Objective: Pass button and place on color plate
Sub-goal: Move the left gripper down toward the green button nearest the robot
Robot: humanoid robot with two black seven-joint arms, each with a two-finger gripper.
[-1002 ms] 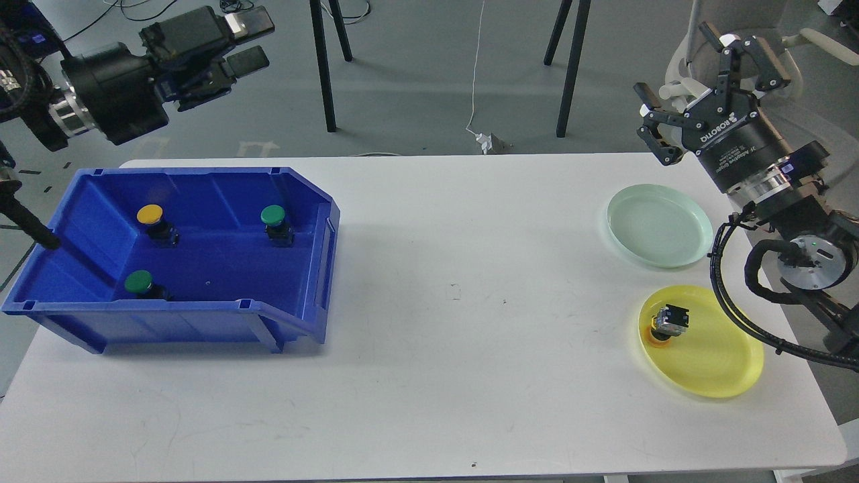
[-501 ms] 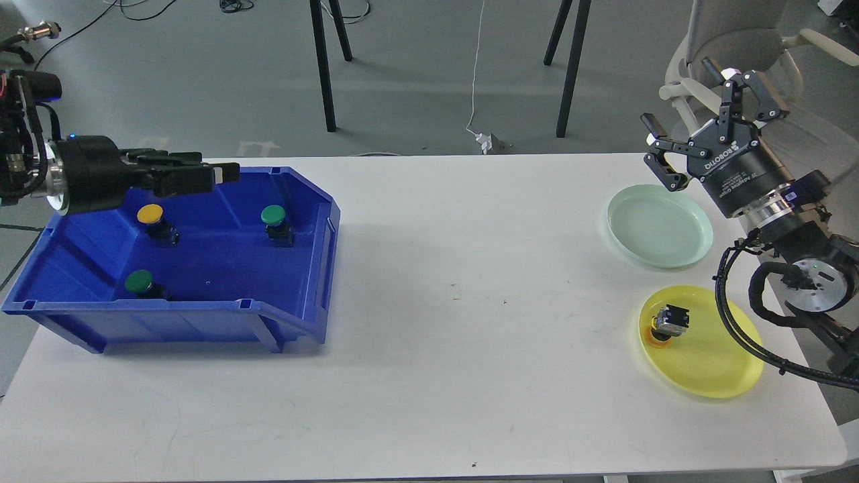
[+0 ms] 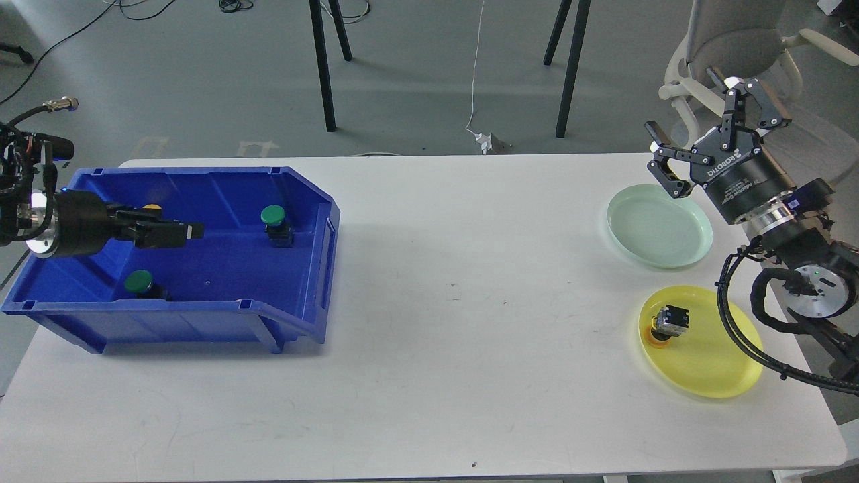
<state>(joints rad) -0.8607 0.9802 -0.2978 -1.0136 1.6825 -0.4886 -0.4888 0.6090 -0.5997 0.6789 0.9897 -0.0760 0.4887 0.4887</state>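
Three buttons sat inside the blue bin on the white table: a yellow button mostly hidden behind the left gripper, a green button toward the bin's far right, and a second green button near its front wall. The left gripper reached in side-on, so I could not tell whether its fingers were apart. The right gripper hovered spread wide at the far edge of the pale green plate, while an overturned button lay on the yellow plate.
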